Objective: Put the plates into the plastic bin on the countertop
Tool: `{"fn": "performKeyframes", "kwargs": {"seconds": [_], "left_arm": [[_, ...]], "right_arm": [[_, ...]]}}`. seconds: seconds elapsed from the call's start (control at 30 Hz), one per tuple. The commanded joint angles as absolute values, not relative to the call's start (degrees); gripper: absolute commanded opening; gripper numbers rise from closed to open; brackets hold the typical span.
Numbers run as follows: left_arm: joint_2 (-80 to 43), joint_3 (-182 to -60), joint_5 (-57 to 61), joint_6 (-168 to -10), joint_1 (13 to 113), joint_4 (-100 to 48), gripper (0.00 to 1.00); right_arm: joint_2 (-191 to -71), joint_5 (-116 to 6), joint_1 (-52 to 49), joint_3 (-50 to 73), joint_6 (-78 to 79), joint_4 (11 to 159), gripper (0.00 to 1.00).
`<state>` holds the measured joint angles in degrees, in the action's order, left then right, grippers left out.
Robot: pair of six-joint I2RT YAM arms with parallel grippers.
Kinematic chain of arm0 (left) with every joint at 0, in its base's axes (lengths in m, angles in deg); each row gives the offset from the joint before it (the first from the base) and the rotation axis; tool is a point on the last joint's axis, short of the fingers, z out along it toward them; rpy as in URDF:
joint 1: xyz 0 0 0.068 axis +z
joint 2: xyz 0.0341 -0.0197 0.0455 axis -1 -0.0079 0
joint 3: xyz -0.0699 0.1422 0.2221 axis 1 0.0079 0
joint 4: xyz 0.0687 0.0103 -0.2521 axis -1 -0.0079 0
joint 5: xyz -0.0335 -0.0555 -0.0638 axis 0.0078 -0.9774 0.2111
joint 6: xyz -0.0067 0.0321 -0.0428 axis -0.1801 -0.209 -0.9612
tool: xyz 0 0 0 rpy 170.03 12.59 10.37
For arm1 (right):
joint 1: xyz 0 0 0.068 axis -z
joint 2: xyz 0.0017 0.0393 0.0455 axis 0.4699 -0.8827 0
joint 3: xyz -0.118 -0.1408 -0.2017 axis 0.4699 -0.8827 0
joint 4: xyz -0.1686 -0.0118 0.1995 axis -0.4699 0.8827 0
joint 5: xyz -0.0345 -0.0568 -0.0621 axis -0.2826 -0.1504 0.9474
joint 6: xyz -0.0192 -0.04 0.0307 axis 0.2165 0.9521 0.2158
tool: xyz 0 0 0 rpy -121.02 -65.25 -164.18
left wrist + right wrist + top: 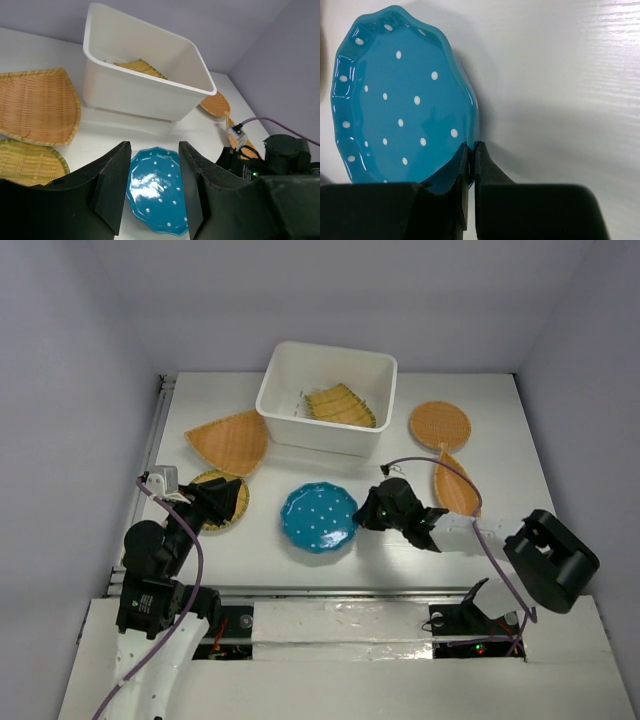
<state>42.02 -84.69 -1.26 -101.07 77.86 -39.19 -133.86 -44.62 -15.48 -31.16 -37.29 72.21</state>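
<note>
Teal plate [318,517] with white dots and scalloped rim, at lower centre of the top view on the bench [500,440], just below the plastic bin [320,430] at upper centre. Right pincer [471,147] narrowed to a slit on the plate's right-hand rim, fingers [462,172] on either side of the glazed lip in the right wrist view. Apparently gripping, though whether the plate is raised off the bench is not clear. Left pincer [154,160] partly open and holding nothing, low above a yellowish wicker plate [222,502] at lower left of the top view. Already inside the bin, in its right half: one wicker plate [345,405]. Elsewhere on the bench: fan-shaped wicker plate [232,440] left of the bin, round wicker plate [439,425] to its right, leaf-shaped wicker plate [455,485] just below that. Handling, by judgement: teal plate rigid and glossy, probably heavier than the wicker, slippery at the lip and liable to chip if dropped. Best taken at the rim with a deep bite, no other purchase being on offer with the plate lying flat, and lowered into the bin rather than released from height. Wicker plates likely light, slightly springy and rough enough to hold, with any raised edge a suitable grip.
</note>
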Motion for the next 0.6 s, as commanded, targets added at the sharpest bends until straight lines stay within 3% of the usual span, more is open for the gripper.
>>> {"fn": "performKeyframes", "kwargs": {"seconds": [0.0,0.27,0.4,0.57], "left_arm": [[42.15,-84.39,-0.96,-100.98,77.5,-37.48,0.4],[42.15,-84.39,-1.04,-100.98,77.5,-37.48,0.4],[42.24,-84.57,-0.69,-100.98,77.5,-37.65,0.4],[42.77,-84.74,0.27,-101.07,77.5,-38.0,0.4]], "right_arm": [[-125.27,-50.77,-15.12,-30.9,-43.51,58.61,0.0],[-115.33,-54.3,-13.37,-31.88,-45.63,58.07,0.0],[-108.12,-51.85,-12.76,-25.13,-41.51,67.45,0.0],[-108.63,-50.87,-7.06,-14.84,-34.57,72.92,0.0]]}}
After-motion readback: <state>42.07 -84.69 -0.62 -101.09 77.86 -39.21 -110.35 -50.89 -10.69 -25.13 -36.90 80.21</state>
